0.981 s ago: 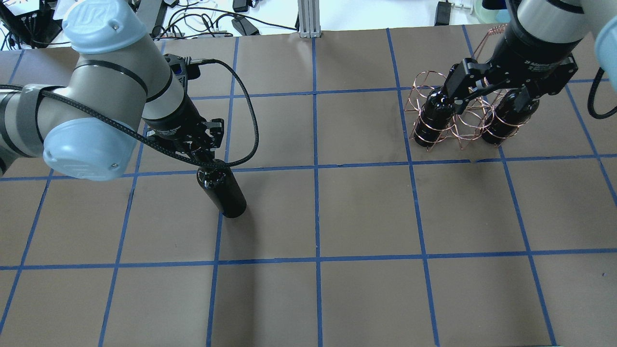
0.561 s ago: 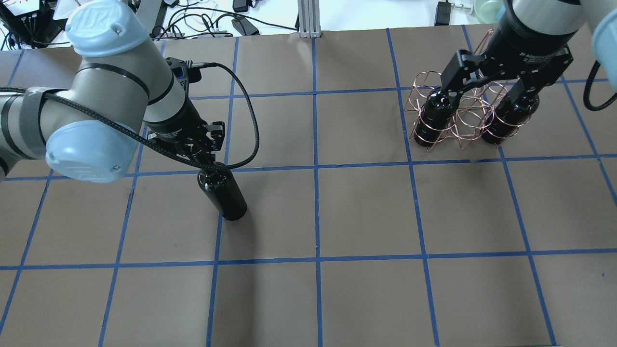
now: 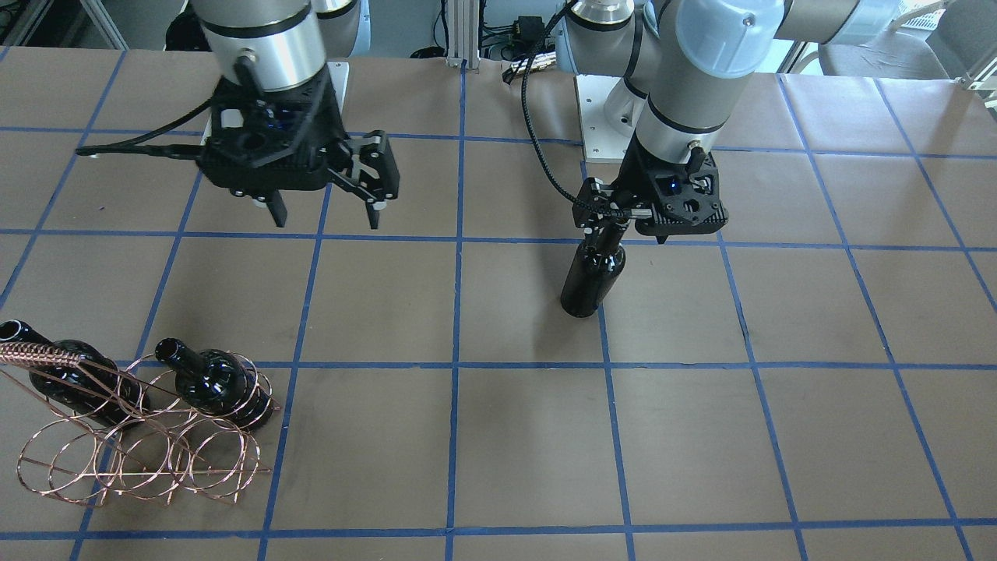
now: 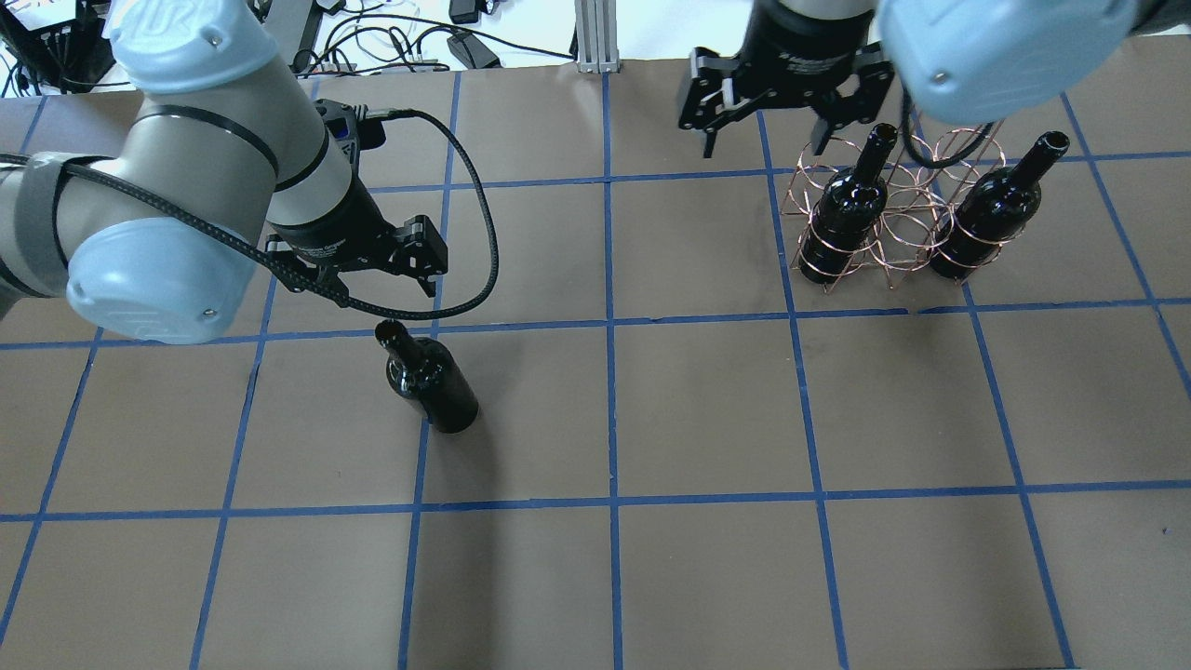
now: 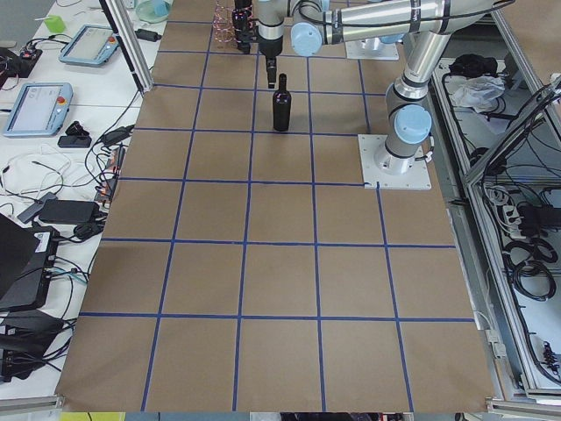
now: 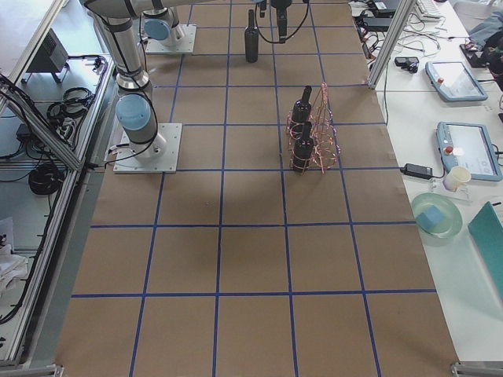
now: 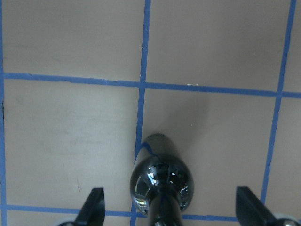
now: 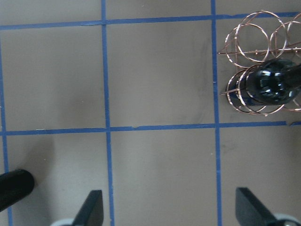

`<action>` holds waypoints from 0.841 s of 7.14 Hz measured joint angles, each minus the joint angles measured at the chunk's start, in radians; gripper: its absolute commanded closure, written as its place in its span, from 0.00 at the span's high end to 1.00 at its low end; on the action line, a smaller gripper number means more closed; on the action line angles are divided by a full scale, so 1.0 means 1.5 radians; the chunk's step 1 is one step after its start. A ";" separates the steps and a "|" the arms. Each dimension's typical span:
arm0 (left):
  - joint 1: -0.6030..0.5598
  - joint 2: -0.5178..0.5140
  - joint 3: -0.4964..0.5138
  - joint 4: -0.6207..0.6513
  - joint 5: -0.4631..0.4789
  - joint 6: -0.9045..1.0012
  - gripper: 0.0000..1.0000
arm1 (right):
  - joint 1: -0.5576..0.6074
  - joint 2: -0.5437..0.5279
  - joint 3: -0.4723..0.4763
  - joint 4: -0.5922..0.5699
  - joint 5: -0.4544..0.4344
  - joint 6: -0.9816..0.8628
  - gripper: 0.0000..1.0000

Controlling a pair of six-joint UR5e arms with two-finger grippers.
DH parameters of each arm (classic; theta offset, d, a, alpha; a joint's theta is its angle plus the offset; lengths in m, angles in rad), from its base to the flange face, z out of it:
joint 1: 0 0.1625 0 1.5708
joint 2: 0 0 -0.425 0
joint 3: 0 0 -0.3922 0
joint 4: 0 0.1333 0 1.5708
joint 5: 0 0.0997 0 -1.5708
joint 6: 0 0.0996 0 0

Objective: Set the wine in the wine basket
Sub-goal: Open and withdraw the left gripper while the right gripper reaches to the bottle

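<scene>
Above the lone bottle [image 4: 437, 391], the left gripper [image 7: 171, 209], spread wide and empty like the right gripper [image 3: 326, 220], should rise clear and move away, leaving the bottle standing.

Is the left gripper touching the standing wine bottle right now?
Apart. The left wrist view shows the left gripper open, bare table showing between each finger and the wine bottle.
</scene>
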 measured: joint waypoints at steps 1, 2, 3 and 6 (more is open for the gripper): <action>0.007 0.001 0.054 -0.054 0.001 0.003 1.00 | 0.045 0.016 -0.001 -0.018 -0.002 0.064 1.00; 0.027 -0.001 0.114 -0.103 0.003 0.009 1.00 | 0.080 0.029 0.000 -0.033 -0.004 0.106 0.97; 0.061 -0.001 0.152 -0.127 0.003 0.030 1.00 | 0.099 0.035 0.009 -0.044 -0.005 0.132 0.99; 0.183 0.002 0.180 -0.143 0.009 0.154 1.00 | 0.122 0.036 0.051 -0.124 0.000 0.167 1.00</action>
